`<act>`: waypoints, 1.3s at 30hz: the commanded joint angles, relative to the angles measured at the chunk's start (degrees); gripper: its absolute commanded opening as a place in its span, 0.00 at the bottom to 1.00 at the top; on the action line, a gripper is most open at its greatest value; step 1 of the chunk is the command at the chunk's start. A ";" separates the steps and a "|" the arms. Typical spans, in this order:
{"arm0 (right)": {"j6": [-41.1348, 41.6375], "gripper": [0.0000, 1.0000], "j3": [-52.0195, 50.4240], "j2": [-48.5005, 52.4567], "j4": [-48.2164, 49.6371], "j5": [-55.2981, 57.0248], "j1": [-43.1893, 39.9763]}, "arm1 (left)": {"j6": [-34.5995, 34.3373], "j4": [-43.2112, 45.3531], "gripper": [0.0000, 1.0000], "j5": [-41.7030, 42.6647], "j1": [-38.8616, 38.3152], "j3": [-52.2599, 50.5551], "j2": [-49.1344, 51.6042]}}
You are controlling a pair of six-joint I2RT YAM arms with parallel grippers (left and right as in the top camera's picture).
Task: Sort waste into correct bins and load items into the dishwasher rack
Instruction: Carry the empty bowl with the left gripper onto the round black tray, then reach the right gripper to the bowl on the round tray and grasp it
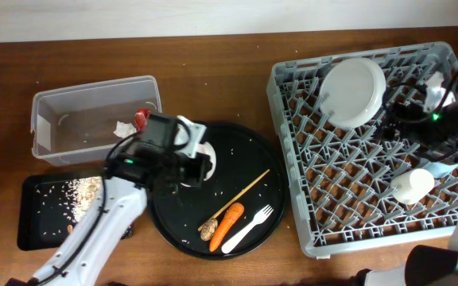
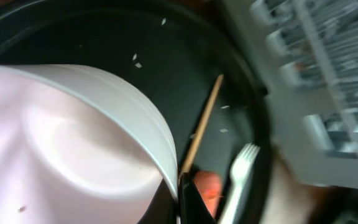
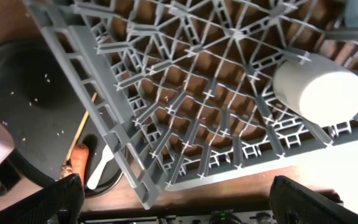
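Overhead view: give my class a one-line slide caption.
Left gripper grips a white bowl at the round tray; plate and cream cup sit in the rack.

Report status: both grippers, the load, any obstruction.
Left gripper shut on white bowl rim, at round black tray. Right gripper open above dishwasher rack; plate, cream cup racked. Fork, chopstick, carrot on tray.

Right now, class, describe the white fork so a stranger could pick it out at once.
Start at the large round black tray left of the grey dishwasher rack. Near the tray's lower right rim in the overhead view lies the white plastic fork. Unlike the orange carrot piece beside it and the thin wooden chopstick above, it is white and pronged.
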 commanded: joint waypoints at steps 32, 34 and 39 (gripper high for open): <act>4.63 0.96 -1.75 7.58 12.33 -0.92 39.43 | -5.22 -30.12 0.99 -15.34 30.99 11.93 -2.99; 5.99 0.93 -2.51 9.94 13.73 -0.94 41.18 | -5.22 -30.49 0.99 -15.21 33.20 11.82 -2.99; 8.66 0.87 -4.35 18.43 18.10 -0.74 44.11 | -5.22 -30.82 0.99 -15.21 34.56 11.82 -2.99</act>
